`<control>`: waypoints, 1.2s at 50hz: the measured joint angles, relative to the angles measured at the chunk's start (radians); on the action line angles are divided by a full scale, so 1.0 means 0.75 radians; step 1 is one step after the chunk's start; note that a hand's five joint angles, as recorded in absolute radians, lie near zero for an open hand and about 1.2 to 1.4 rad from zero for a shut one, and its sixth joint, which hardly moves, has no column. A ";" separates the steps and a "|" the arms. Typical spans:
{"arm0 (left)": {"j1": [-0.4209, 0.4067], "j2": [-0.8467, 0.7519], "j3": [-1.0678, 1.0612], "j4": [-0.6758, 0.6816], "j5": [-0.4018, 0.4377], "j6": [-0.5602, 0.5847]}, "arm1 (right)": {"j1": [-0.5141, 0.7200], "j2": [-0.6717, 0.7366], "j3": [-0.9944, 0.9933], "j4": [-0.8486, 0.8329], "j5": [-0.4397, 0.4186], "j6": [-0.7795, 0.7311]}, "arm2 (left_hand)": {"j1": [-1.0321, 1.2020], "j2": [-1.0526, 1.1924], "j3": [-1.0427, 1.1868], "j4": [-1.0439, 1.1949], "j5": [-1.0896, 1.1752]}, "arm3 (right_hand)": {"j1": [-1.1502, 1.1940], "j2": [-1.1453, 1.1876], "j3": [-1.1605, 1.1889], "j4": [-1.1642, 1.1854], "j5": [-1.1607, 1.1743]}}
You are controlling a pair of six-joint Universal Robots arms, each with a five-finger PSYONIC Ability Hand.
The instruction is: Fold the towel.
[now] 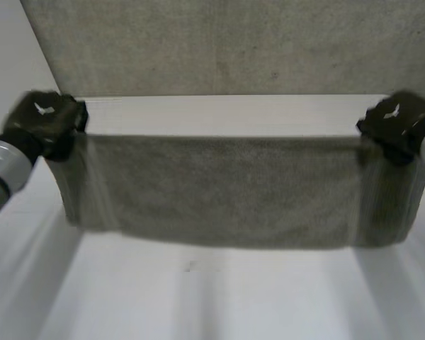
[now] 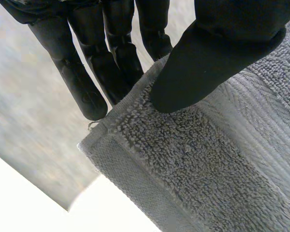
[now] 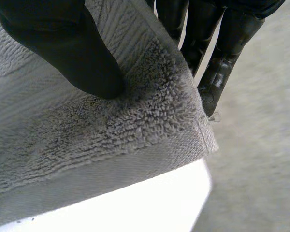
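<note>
Towel (image 1: 234,191) hangs stretched, corners pinched by left hand (image 1: 44,122) and right hand (image 1: 397,126)

Left hand (image 1: 46,122): matte black, blocky back bearing a small white winged mark (image 1: 42,108).
Right hand (image 1: 399,127): matte black, with a matching white mark (image 1: 391,110) on its back.
Left hand's fingers (image 2: 89,87): slim, black, segmented, rounded tips.
Left hand's thumb (image 2: 208,63): broad, smooth, black.
Right hand's fingers (image 3: 220,67): black, segmented.
Left arm (image 1: 3,170): grey cylinder.
</note>
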 measured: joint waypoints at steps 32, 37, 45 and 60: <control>-0.158 -0.372 0.594 0.710 -0.238 -0.217 | 0.225 0.204 -0.345 -1.011 0.279 0.148 | 0.011 0.001 0.000 0.000 0.003 | 0.000 0.000 0.000 0.000 0.005; -0.150 -0.387 0.427 0.638 -0.236 -0.229 | 0.221 0.214 -0.171 -0.894 0.224 0.148 | 0.011 0.001 0.000 0.000 0.003 | 0.000 0.000 0.000 0.000 0.006; -0.149 -0.443 0.084 0.574 -0.225 -0.130 | 0.213 0.291 0.114 -0.800 0.102 0.096 | 0.011 0.001 0.000 0.000 0.003 | 0.000 0.000 0.000 0.000 0.006; -0.040 -0.010 -0.490 0.159 -0.158 0.238 | 0.106 -0.027 0.594 -0.397 -0.136 -0.218 | 0.011 0.001 0.000 0.000 0.003 | 0.000 0.000 0.000 0.000 0.006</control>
